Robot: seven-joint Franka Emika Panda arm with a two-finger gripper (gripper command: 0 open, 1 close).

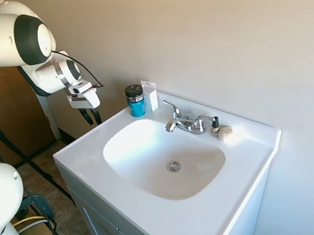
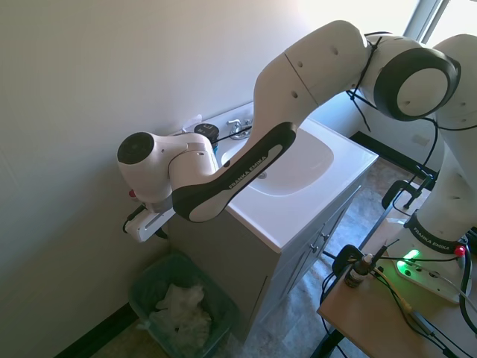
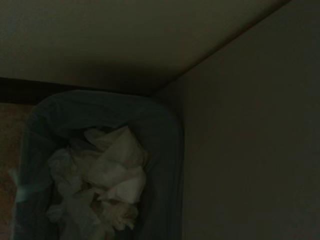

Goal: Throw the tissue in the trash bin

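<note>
my end effector (image 1: 90, 116) hangs in the gap between wall and vanity side, above the trash bin (image 2: 145, 286). the bin's mouth is open beneath me, white tissue (image 2: 179, 312) piled inside. the wall and cabinet (image 2: 216, 261) close in on either side.
</note>
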